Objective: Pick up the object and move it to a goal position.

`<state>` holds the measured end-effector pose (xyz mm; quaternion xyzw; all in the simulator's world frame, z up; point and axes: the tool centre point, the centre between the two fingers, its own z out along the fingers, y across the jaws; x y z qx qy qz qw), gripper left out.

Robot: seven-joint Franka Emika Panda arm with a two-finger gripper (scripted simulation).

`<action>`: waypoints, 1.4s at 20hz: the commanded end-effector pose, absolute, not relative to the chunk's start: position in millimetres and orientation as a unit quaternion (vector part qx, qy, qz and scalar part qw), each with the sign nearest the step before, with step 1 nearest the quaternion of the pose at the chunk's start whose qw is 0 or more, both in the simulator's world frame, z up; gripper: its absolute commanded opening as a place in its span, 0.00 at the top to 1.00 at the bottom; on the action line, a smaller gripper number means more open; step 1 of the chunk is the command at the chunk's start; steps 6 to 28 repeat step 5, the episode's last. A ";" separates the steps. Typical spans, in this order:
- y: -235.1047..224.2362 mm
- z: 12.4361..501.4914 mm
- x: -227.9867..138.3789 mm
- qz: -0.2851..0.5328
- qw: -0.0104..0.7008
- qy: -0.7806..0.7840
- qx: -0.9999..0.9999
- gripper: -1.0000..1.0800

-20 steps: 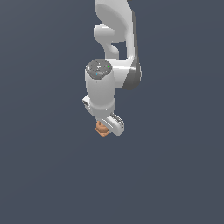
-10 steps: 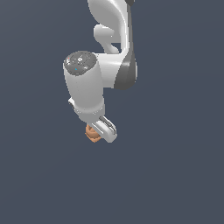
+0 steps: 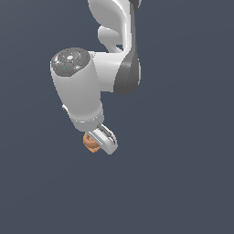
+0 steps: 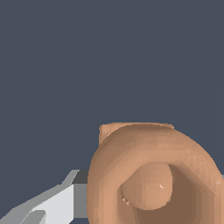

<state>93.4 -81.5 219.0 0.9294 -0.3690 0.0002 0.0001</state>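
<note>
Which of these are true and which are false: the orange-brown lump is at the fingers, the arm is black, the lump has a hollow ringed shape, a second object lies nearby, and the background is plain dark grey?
1. The orange-brown lump sits at the gripper, against its fingers. True.
2. The arm is black all over. False: the arm is white with a dark grey joint.
3. In the wrist view the lump shows a ring around a rounded knob. True.
4. A second object lies beside the lump. False: no other object is visible in either view.
5. The background is plain dark grey-blue. True.
</note>
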 end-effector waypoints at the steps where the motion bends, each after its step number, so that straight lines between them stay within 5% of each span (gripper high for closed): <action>1: -83.0 221.4 96.4 0.000 0.000 -0.369 0.929 1.00; 28: -83.8 222.6 97.9 0.000 0.000 -0.369 0.929 1.00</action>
